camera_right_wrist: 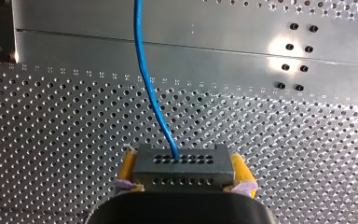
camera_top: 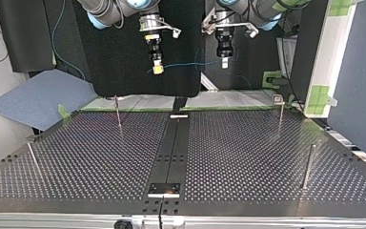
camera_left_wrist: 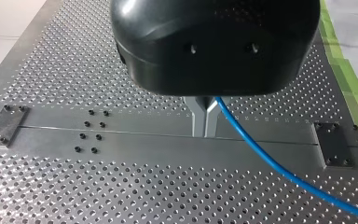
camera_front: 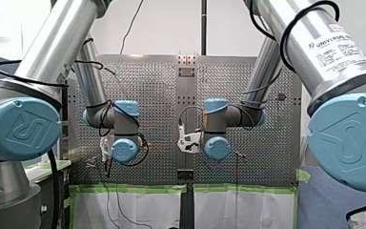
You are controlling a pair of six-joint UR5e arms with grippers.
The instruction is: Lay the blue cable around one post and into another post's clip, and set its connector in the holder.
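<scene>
Connector (camera_right_wrist: 180,169) sits clamped between the yellow pads (camera_right_wrist: 127,166) of my right end effector (camera_right_wrist: 182,161), with the blue cable (camera_right_wrist: 149,93) running from it to my left end effector (camera_left_wrist: 204,133), whose metal fingers (camera_left_wrist: 197,116) are pinched together on it. Both hang above the perforated tabletop (camera_top: 248,152), well apart from its four thin posts (camera_top: 117,112), one topped with a clip (camera_top: 277,98).

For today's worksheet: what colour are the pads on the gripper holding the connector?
Yellow pads, either side of the connector; right wrist view shows them best.
</scene>
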